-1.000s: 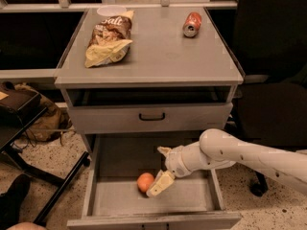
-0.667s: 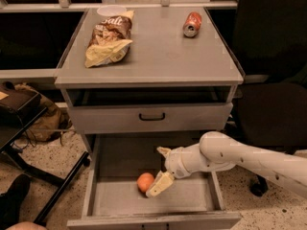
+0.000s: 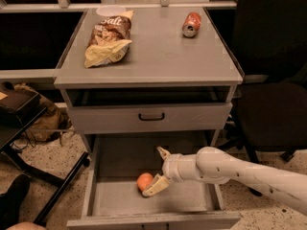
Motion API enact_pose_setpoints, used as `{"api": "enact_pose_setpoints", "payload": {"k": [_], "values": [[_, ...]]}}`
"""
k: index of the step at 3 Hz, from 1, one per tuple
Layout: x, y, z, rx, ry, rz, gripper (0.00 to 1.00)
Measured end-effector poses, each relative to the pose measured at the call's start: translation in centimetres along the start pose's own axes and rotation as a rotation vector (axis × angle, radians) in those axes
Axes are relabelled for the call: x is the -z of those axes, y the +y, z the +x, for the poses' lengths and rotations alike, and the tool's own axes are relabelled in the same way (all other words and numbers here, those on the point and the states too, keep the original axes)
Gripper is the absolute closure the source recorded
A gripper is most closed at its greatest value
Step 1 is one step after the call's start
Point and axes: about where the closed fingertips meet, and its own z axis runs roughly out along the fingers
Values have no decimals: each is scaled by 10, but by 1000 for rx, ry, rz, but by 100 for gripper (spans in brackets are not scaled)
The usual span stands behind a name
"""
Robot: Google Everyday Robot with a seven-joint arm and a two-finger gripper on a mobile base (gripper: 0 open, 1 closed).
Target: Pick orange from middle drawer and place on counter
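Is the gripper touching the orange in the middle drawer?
Cannot tell. In the camera view the gripper, open inside the middle drawer, has its lower finger meeting the right edge of the orange with no visible gap, but one view cannot settle depth.

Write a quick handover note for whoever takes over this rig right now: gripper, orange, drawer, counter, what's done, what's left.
Gripper: open, reached down inside the pulled-out middle drawer, one finger right beside the orange; nothing gripped.
Orange: on the drawer floor, left of centre.
Counter: carries a chip bag at left and a red soda can at back right; no orange on it.
Done: drawer open, arm at the fruit.
Left: close on the orange, lift it out, set it on the counter.
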Motion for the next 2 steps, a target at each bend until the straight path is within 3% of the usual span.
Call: {"api": "enact_pose_setpoints", "payload": {"k": [1, 2], "values": [[-13, -7, 14, 7, -6, 46, 0], [-26, -2, 27, -8, -13, 45, 0]]}}
